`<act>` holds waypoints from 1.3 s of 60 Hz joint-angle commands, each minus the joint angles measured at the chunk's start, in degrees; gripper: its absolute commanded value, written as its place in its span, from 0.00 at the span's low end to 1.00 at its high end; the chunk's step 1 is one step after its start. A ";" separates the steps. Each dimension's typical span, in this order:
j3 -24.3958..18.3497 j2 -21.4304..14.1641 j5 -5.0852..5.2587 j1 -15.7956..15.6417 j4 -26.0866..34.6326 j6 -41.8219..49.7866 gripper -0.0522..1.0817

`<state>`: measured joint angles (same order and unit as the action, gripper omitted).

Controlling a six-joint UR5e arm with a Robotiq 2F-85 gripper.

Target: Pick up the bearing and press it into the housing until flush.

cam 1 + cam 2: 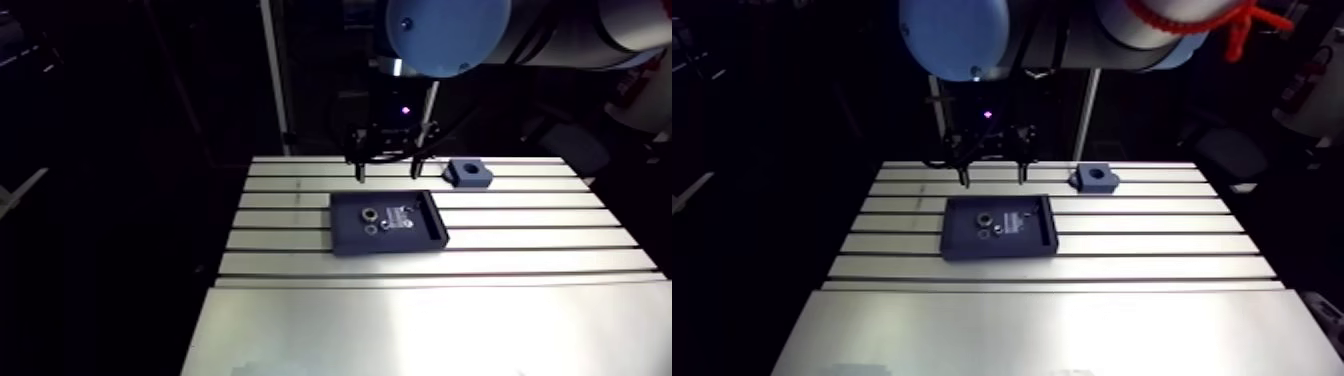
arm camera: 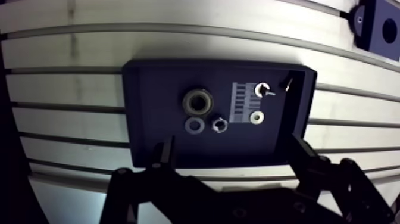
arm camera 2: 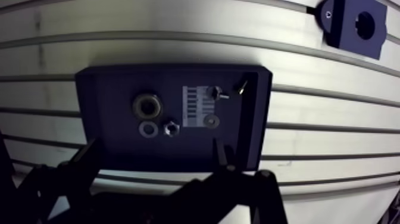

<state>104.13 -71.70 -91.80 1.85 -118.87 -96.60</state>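
A dark blue tray (image 2: pixel 138 119) lies on the slotted table. In it the bearing (image 2: pixel 198 102), a metal ring with a dark bore, lies flat near the tray's middle. The housing (image 3: pixel 355 27), a blue-grey block with a round hole, stands apart on the table beyond the tray's corner; the arm view shows the housing (image 1: pixel 469 174) at the back right. My gripper (image 2: pixel 232 143) hangs above the tray's edge, open, its fingers spread wide with nothing between them. The bearing lies ahead of the fingers, nearer one of them.
Beside the bearing in the tray lie a flat washer (image 2: pixel 193 126), a nut (image 2: pixel 219 125), a small washer (image 2: pixel 256 117), a screw (image 2: pixel 262 89), a short pin (image 2: pixel 287 84) and a pale label (image 2: pixel 240 101). The table (image 1: pixel 420 320) widens into a smooth plate at the front.
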 commanded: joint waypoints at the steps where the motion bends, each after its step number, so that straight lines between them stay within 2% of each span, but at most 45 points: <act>1: 0.40 1.48 -0.08 0.07 -1.56 -0.02 0.05; 17: 1.35 2.57 -0.26 0.00 -3.07 0.45 0.05; 25: 2.04 2.99 0.07 -0.15 -3.25 0.92 0.05; 33: 2.78 3.76 0.35 -0.60 -6.26 0.85 0.05; 56: 2.79 5.46 0.09 -0.97 -6.69 1.64 0.06; 78: 2.70 6.10 0.09 -1.74 -6.69 2.16 0.14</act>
<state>106.91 -65.97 -91.71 0.46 -125.54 -94.78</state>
